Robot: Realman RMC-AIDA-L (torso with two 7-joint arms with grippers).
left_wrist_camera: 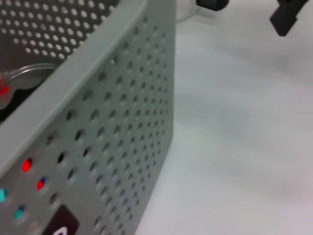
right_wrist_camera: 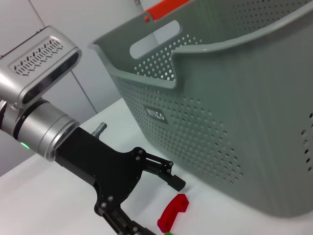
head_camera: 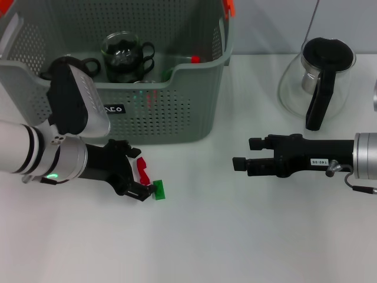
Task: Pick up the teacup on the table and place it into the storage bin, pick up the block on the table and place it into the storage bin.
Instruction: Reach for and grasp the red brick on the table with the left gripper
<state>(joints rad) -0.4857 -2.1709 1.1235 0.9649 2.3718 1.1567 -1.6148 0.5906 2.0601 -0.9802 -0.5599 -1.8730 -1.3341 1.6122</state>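
The storage bin (head_camera: 171, 112) stands at the back left of the white table, and its perforated wall (left_wrist_camera: 122, 122) fills the left half of the left wrist view. A glass teacup (head_camera: 123, 54) with dark handles sits inside it. In front of the bin, a small red block (head_camera: 142, 168) (right_wrist_camera: 172, 211) lies on the table between the spread fingers of my left gripper (head_camera: 139, 174) (right_wrist_camera: 157, 206), which is open. A green block (head_camera: 159, 190) rests by its nearer fingertip. My right gripper (head_camera: 247, 154) hovers open and holding nothing at mid-right, pointing toward the blocks.
A glass teapot (head_camera: 318, 76) with a black lid and handle stands at the back right. Orange-red clips (head_camera: 228, 7) sit on the bin's rim. Bare white tabletop (head_camera: 212, 236) spreads across the front and middle.
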